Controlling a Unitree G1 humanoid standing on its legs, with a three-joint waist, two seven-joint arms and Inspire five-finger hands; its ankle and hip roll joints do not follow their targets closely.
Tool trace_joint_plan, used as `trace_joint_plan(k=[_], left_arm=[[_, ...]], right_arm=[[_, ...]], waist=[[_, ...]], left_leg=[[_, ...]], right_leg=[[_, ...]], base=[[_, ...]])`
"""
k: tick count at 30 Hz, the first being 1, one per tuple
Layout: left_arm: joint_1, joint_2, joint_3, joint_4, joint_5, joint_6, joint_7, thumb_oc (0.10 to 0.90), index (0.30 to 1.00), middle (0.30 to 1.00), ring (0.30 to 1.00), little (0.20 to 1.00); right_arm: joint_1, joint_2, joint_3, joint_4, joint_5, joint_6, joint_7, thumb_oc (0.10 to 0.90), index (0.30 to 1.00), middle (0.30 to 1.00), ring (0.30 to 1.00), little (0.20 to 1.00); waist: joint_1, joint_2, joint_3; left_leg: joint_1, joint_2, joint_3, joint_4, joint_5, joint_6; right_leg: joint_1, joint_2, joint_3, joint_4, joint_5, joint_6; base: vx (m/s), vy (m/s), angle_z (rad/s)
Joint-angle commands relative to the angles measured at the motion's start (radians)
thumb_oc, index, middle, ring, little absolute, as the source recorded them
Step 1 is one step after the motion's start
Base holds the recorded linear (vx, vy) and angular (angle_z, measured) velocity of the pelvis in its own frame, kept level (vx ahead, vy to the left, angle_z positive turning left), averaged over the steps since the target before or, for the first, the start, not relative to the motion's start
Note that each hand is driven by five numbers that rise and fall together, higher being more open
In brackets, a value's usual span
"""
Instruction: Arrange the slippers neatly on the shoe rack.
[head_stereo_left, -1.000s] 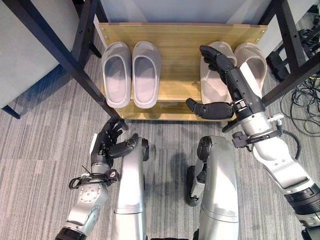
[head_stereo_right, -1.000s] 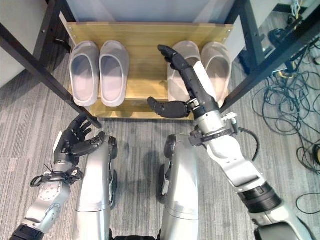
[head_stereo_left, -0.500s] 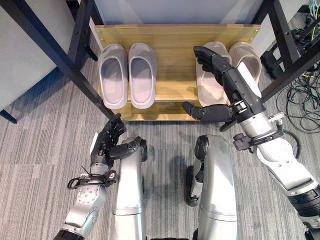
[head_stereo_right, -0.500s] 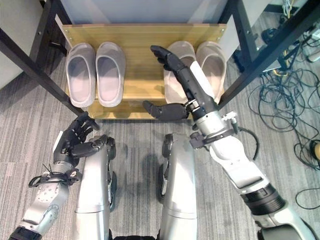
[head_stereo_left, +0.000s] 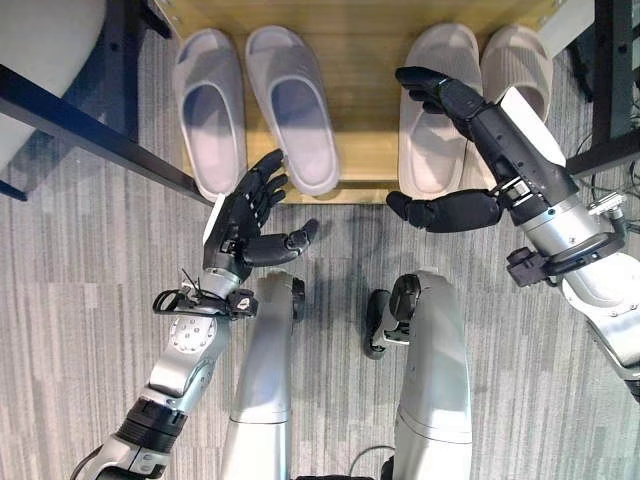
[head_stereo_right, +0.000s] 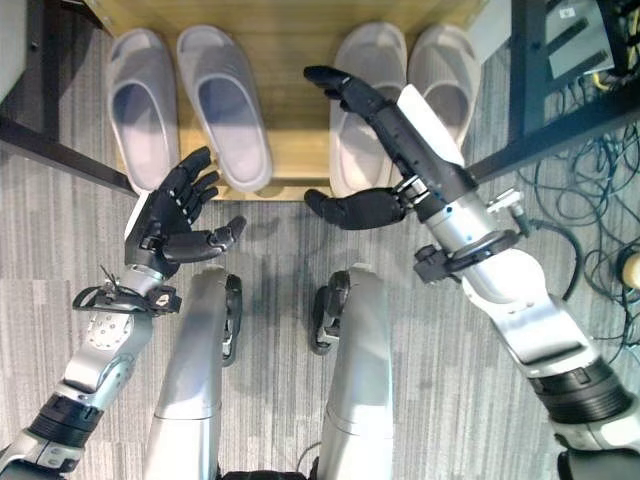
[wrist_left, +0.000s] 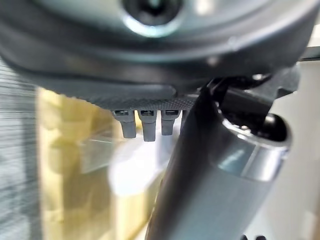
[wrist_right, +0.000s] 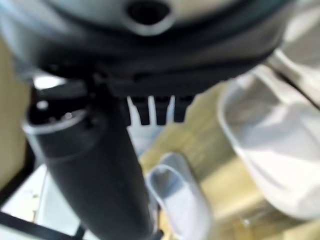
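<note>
while four slippers sit in two pairs on the wooden shoe rack (head_stereo_left: 365, 70), the grey pair (head_stereo_left: 255, 105) lies left and the beige pair (head_stereo_left: 470, 95) right. the left hand (head_stereo_left: 245, 215) hovers over the carpet, fingers spread, holding nothing. the right hand (head_stereo_left: 470, 150) is held above the beige pair, fingers extended and empty.

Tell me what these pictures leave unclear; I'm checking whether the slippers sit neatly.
- Wooden shoe rack: its back is cut off by the head views' top edge.
- Beige slipper pair: partly covered by the right hand and forearm.
- Grey slipper pair: blurred in the wrist views.
</note>
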Motion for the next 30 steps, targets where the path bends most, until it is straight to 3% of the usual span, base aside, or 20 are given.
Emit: trace_joint_plan(k=[1,4,6,13,18,23,30], left_arm=[[0.119,0.017,-0.037,-0.08,-0.011,-0.082,-0.056,0.8,0.9,0.9,0.9,0.9],[0.147,0.026,-0.057,-0.066,-0.01,-0.076,-0.077,0.8,0.9,0.9,0.9,0.9],[0.165,0.042,-0.075,-0.056,-0.006,-0.066,-0.095,0.8,0.9,0.9,0.9,0.9],[0.22,0.096,-0.092,-0.032,0.003,-0.038,-0.14,0.8,0.9,0.9,0.9,0.9],[0.276,0.116,-0.091,-0.011,0.017,-0.015,-0.175,0.8,0.9,0.9,0.9,0.9],[0.313,0.125,-0.09,0.014,0.03,-0.003,-0.188,0.8,0.9,0.9,0.9,0.9],[0.379,0.132,-0.09,0.103,0.101,0.007,-0.205,0.8,0.9,0.9,0.9,0.9]], right_arm=[[0.086,-0.043,-0.074,-0.13,-0.019,-0.103,0.024,0.8,0.9,0.9,0.9,0.9],[0.165,-0.076,-0.071,-0.112,-0.052,-0.097,0.05,0.8,0.9,0.9,0.9,0.9],[0.233,-0.093,-0.046,-0.089,-0.064,-0.085,0.084,0.8,0.9,0.9,0.9,0.9],[0.417,-0.102,-0.014,0.01,-0.119,-0.042,0.151,0.8,0.9,0.9,0.9,0.9],[0.522,-0.035,0.034,0.089,-0.203,-0.012,0.197,0.8,0.9,0.9,0.9,0.9],[0.526,0.033,0.11,0.148,-0.27,-0.003,0.21,0.8,0.9,0.9,0.9,0.9],[0.53,0.161,0.201,0.267,-0.314,0.014,0.229,0.8,0.9,0.9,0.9,0.9]], waist=[[0.01,-0.041,-0.269],[0.011,-0.051,-0.307],[0.012,-0.063,-0.343],[0.022,-0.078,-0.386],[0.041,-0.081,-0.414],[0.051,-0.075,-0.433],[0.072,-0.076,-0.461]], left_leg=[[-0.185,-0.07,0.028,-0.2,0.237,0.062],[-0.084,-0.061,0.01,-0.327,0.273,0.055],[0.033,-0.058,-0.011,-0.469,0.307,0.046],[0.26,-0.046,-0.066,-0.747,0.394,0.033],[0.426,-0.038,-0.112,-0.972,0.46,0.037],[0.546,-0.031,-0.137,-1.122,0.501,0.041],[0.818,-0.021,-0.165,-1.406,0.58,0.041]], right_leg=[[0.006,-0.057,-0.032,-0.078,-0.044,-0.05],[0.108,-0.076,-0.062,-0.191,-0.04,-0.05],[0.231,-0.086,-0.094,-0.331,-0.033,-0.052],[0.485,-0.089,-0.176,-0.623,0.014,-0.043],[0.676,-0.072,-0.249,-0.833,0.075,-0.014],[0.793,-0.053,-0.284,-0.958,0.144,0.026],[1.043,-0.005,-0.313,-1.24,0.26,0.072]], base=[[0.02,0.003,0.34],[-0.01,-0.024,0.29],[0.02,-0.055,0.22],[0.04,-0.07,0.24],[0.08,-0.075,0.25],[0.09,-0.025,0.15],[0.11,-0.034,0.09]])
